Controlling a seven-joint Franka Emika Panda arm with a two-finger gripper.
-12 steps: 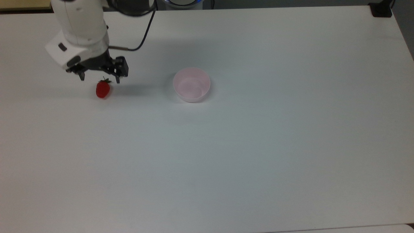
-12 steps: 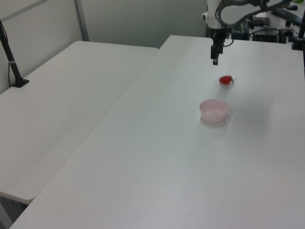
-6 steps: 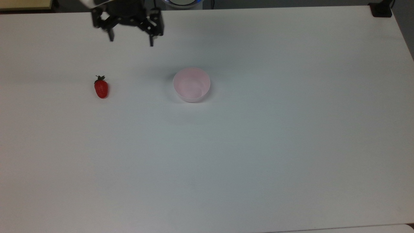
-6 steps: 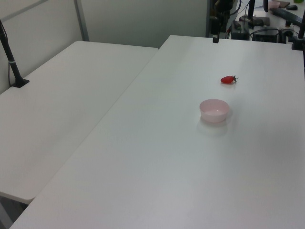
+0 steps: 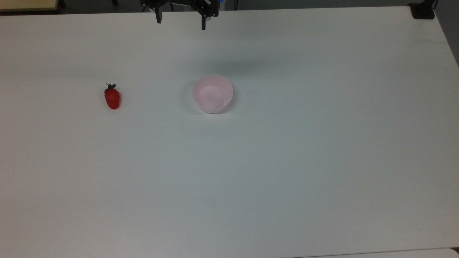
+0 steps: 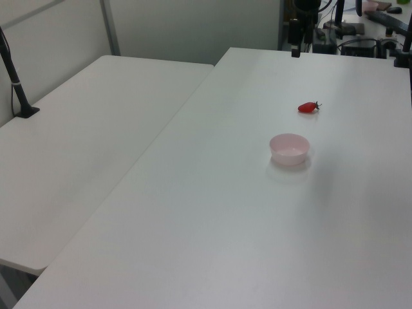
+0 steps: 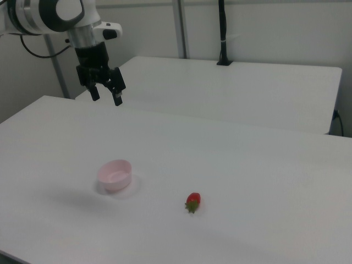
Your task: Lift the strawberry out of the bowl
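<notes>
The gripper (image 7: pixel 106 98) is held wide and empty above the table (image 5: pixel 287 161); the strawberry (image 5: pixel 112 98) is seen well apart from the bowl (image 5: pixel 212 94).

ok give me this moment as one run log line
pincer: open, raised over table's far side, holding nothing | strawberry: lying on table, apart from bowl | bowl: upright, empty
</notes>
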